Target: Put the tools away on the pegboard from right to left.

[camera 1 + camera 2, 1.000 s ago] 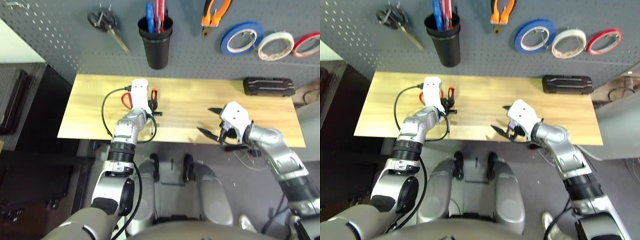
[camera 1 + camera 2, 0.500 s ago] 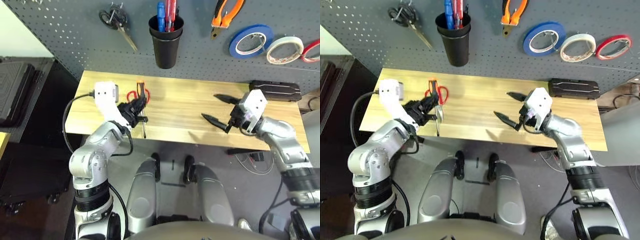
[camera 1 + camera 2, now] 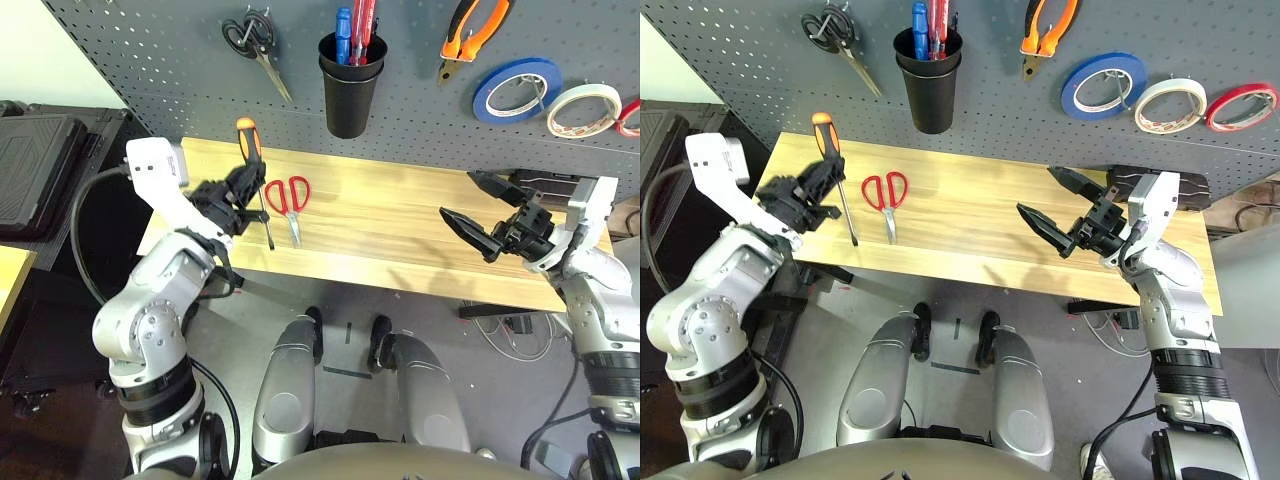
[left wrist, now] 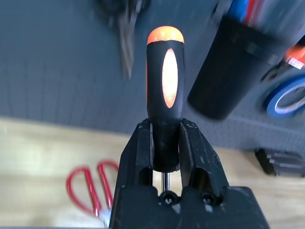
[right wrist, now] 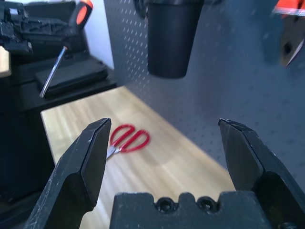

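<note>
"Where is the current tool?"

"The screwdriver [image 4: 165,86] is at the left gripper [image 4: 165,125]. Both fingers are clamped on its black-and-orange handle; the shaft points down, at a tilt, clear of the table [image 3: 960,210]."

"Which step is in hand?"

"I judge it to be the screwdriver's transfer to the pegboard [image 3: 985,105]. The cream tape roll [image 3: 1143,105] and the orange-handled pliers [image 3: 1048,43] hang there, toward the robot's right. The red-handled scissors [image 3: 889,212] lie on the table beside the screwdriver and appear to be the last item."

"What does the next move require?"

"Raise the screwdriver and bring it to the pegboard beside the hanging scissors, its probable seat. Align the shaft at that spot, lower it tip first, then release. Caution: scissors hang close by, and a tilted shaft may catch on them."

"And the right gripper [image 3: 1038,190]?"

"Its fingers stand wide apart over the table, with nothing between them. I see no need for it during placement. Keep it clear of the cup."
</note>
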You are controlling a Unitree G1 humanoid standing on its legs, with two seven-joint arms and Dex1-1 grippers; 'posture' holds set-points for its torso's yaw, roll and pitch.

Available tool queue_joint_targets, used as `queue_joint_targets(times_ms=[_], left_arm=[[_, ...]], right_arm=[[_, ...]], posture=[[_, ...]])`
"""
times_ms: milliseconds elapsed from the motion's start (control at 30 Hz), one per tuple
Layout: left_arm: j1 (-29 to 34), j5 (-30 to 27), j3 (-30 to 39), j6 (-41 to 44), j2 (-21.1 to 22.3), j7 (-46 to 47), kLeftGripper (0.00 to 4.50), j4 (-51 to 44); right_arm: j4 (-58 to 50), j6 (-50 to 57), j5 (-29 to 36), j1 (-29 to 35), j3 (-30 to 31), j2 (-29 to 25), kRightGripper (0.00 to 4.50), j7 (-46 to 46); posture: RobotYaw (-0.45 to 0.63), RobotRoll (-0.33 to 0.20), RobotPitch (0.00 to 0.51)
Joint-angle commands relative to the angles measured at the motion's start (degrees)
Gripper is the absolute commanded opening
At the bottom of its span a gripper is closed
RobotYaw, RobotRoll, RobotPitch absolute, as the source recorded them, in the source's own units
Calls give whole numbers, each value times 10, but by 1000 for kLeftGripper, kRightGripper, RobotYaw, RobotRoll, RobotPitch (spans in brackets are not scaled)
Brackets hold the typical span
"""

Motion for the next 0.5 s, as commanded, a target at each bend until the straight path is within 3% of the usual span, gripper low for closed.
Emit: queue_joint_targets(times_ms=[33, 500], left_arm=[[-21, -20, -1, 1, 11, 8, 614, 1], [-102, -30, -25, -21, 26, 10, 614, 50]], right_arm=[[-7, -22, 7, 10, -15, 13, 4500, -3], [90, -171, -23, -15, -13, 98, 4500, -23]], posture=[[161, 0, 238], [150, 0, 221]])
